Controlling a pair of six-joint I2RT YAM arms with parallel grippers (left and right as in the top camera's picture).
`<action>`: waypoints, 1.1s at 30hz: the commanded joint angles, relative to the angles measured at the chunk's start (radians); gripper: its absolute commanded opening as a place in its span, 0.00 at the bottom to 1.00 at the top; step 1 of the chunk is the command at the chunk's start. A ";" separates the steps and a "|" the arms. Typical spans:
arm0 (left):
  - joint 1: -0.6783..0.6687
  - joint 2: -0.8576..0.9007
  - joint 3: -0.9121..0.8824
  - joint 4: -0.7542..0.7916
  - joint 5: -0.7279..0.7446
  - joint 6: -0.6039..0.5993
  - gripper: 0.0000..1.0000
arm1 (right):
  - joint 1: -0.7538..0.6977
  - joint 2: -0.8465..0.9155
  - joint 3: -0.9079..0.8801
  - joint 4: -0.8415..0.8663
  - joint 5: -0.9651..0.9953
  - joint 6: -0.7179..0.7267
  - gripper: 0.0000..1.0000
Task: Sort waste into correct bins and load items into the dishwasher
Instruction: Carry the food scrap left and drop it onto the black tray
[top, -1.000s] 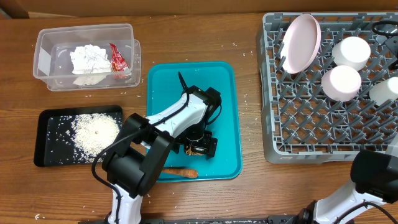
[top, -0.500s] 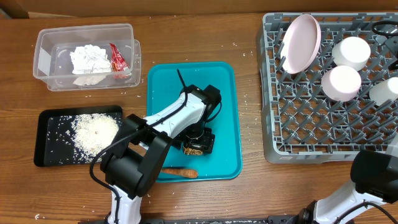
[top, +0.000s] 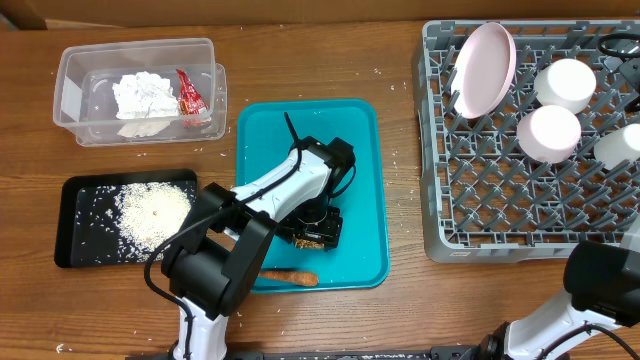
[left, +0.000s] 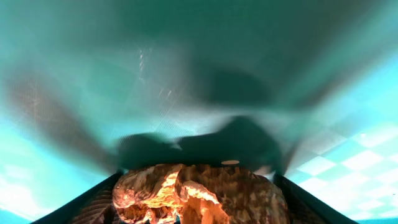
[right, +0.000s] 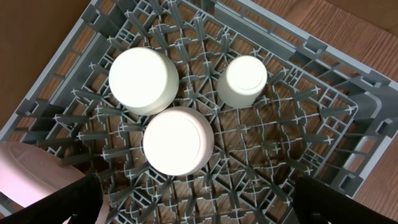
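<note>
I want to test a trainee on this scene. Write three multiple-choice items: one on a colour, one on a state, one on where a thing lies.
1. What colour is the plate standing in the dish rack?
A. teal
B. pale pink
C. black

2. How is the right gripper?
A. open
B. shut and empty
C. shut on the plate

3. Where is the red wrapper?
A. in the dish rack
B. in the right gripper
C. in the clear tub

Answers:
1 B: the overhead view shows its pink face.
2 A: its jaws stand wide apart and hold nothing.
3 C: it lies beside the napkin, inside the tub's walls.
</note>
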 joint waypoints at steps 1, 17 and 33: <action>0.011 0.014 -0.014 0.018 -0.021 -0.008 0.73 | 0.000 -0.003 -0.003 0.006 0.010 0.005 1.00; 0.165 0.014 0.244 -0.167 -0.113 -0.046 0.73 | 0.000 -0.003 -0.003 0.006 0.010 0.005 1.00; 0.645 0.012 0.374 -0.285 -0.204 -0.133 0.74 | 0.000 -0.003 -0.003 0.006 0.010 0.005 1.00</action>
